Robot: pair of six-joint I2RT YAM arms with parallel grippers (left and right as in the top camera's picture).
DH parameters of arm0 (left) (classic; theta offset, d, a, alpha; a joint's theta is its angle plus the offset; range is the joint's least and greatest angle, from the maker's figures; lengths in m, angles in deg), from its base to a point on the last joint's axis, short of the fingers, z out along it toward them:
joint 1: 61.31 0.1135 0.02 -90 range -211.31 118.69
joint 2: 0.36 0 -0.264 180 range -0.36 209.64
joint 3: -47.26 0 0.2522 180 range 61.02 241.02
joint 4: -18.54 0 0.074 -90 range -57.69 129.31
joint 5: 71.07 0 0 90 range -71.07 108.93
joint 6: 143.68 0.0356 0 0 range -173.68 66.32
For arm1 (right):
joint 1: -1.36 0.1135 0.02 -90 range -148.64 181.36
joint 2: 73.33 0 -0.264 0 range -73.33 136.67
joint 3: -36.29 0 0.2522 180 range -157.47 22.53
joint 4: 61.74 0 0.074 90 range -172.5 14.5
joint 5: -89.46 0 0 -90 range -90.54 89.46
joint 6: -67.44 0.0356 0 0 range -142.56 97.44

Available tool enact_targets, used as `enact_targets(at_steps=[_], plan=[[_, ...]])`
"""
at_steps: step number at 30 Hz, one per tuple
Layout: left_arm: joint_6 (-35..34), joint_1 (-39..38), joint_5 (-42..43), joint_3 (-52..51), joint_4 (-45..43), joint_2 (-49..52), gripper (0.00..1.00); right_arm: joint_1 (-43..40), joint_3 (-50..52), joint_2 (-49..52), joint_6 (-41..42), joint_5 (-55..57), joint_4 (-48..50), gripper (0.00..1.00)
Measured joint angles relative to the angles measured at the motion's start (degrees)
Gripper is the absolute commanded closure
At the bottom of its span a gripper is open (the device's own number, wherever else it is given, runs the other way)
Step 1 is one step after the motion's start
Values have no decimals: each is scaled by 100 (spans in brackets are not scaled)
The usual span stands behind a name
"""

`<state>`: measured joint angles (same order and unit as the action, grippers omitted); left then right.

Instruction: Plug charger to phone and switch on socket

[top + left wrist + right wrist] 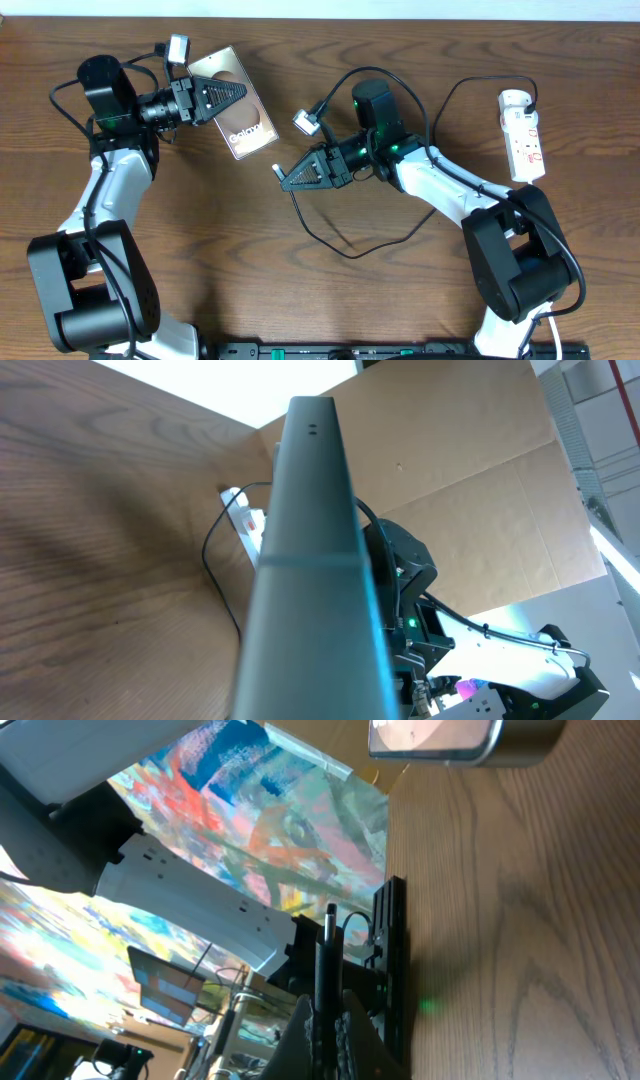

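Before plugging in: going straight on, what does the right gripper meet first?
Probably nothing nearby: the right gripper points past the glossy bronze-brown phone in the left gripper, over bare wooden table; depth unclear.

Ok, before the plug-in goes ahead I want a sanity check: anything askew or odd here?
Nothing damaged or spilled. The phone sits diagonal, clamped in the left gripper, and the charger trails in a loose loop over the table from the right gripper; neither looks wrong.

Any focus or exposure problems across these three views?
Overhead: sharp, evenly lit. Left wrist: the phone, held edge-on, is close and soft; the top background is blown white. Right wrist: charger tip sharp, green glow on the table.
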<state>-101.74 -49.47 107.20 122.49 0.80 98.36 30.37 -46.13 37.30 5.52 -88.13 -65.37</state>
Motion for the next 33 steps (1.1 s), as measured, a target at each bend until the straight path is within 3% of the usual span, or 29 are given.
enact_targets(at_steps=[13, 33], plan=[[0, -33, 15, 0, -33, 0, 93, 0, 0, 11, 52, 133, 179, 99], [0, -37, 17, 0, -181, 0, 93, 0, -2, 461, 1373, 214, 2035, 99]])
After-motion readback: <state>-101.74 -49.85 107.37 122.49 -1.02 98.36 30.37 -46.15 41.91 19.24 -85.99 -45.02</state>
